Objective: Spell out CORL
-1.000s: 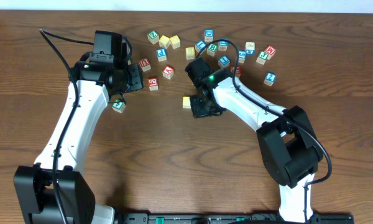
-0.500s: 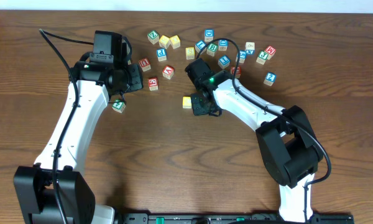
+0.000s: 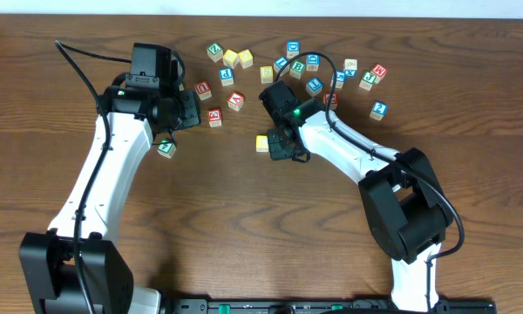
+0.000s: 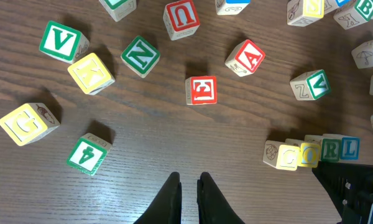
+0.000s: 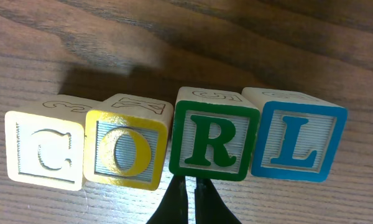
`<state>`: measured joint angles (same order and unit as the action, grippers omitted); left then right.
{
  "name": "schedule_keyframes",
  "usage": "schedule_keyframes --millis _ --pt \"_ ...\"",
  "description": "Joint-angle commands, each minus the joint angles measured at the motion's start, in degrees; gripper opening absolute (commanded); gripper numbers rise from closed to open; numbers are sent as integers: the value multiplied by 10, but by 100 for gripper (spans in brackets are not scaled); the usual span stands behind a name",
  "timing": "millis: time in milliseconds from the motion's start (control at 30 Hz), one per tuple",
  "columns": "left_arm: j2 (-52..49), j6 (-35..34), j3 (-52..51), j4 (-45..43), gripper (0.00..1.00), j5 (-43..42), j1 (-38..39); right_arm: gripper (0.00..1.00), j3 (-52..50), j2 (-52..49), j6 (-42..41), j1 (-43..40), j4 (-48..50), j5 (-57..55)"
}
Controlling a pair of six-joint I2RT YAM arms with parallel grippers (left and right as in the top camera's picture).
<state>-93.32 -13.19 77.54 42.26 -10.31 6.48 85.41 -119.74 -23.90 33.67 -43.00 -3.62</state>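
Observation:
Four letter blocks stand in a row on the table in the right wrist view: a cream C (image 5: pixel 43 149), a yellow O (image 5: pixel 125 149), a green R (image 5: pixel 214 141) and a blue L (image 5: pixel 298 144), side by side and touching. My right gripper (image 5: pixel 191 183) is shut and empty, its tips just below the R. In the overhead view only the row's yellow end (image 3: pixel 262 143) shows beside that gripper (image 3: pixel 283 148). The row also shows in the left wrist view (image 4: pixel 311 152). My left gripper (image 4: pixel 188 180) is shut and empty above bare wood.
Loose letter blocks lie scattered at the back of the table (image 3: pixel 296 65). Near my left gripper are a red E (image 4: pixel 201 90), a green 4 (image 4: pixel 87 155), a yellow G (image 4: pixel 26 122), a green N (image 4: pixel 140 56) and a red A (image 4: pixel 245 57).
The right gripper has edged slightly up and left along the row of blocks. The left arm has not moved.

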Motion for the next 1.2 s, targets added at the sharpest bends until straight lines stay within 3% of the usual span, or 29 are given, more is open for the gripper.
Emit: schedule_keyframes --millis 0,400,1167 --pt "5 9 13 4 11 7 0 1 -3 20 -9 4 -3 -4" --pt "5 9 13 6 10 7 0 2 -3 44 -9 15 -12 40" --pt "5 9 7 6 10 7 0 2 -4 19 -19 44 5 12"
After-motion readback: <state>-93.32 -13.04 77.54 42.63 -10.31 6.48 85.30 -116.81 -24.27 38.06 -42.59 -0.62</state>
